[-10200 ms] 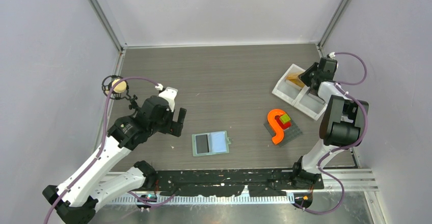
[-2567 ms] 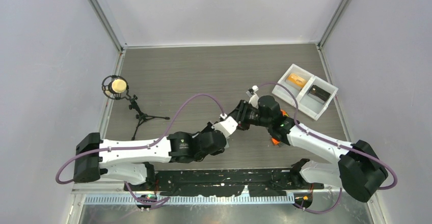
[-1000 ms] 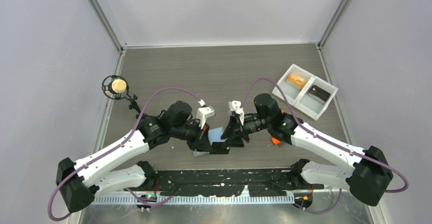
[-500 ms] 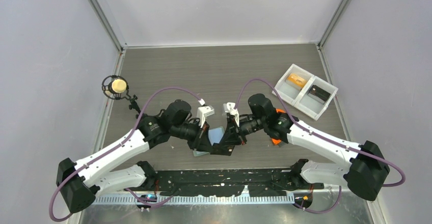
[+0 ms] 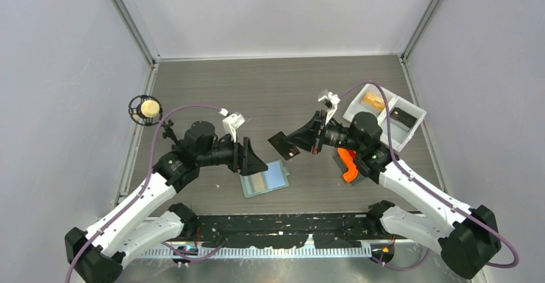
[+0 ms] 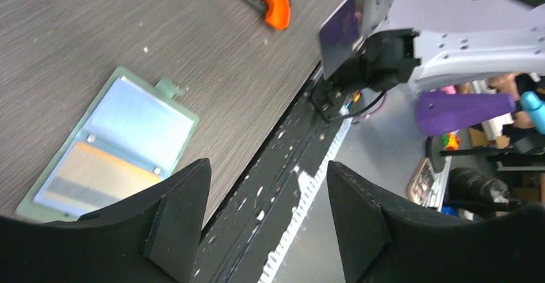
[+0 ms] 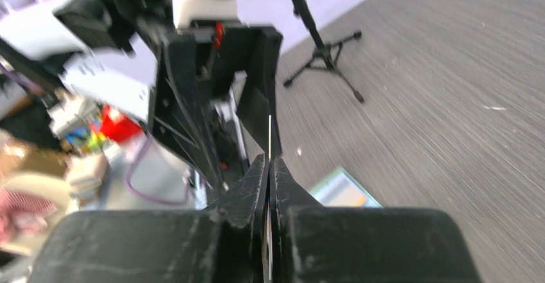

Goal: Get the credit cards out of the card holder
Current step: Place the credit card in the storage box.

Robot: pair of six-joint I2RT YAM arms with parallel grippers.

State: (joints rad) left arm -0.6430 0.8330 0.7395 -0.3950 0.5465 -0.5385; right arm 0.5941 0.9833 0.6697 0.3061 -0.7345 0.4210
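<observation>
Above the table's middle, the right gripper (image 5: 297,143) is clamped tight on a dark card (image 5: 281,143), held clear of the wood. Beside the card holder (image 5: 264,179), the left gripper (image 5: 256,162) hovers with fingers spread, gripping nothing. That holder lies open and flat, a tan card (image 6: 96,179) showing in one pocket. Far right, the white tray (image 5: 386,117) has an orange card (image 5: 373,101) in one compartment and a black card (image 5: 402,115) in the other.
</observation>
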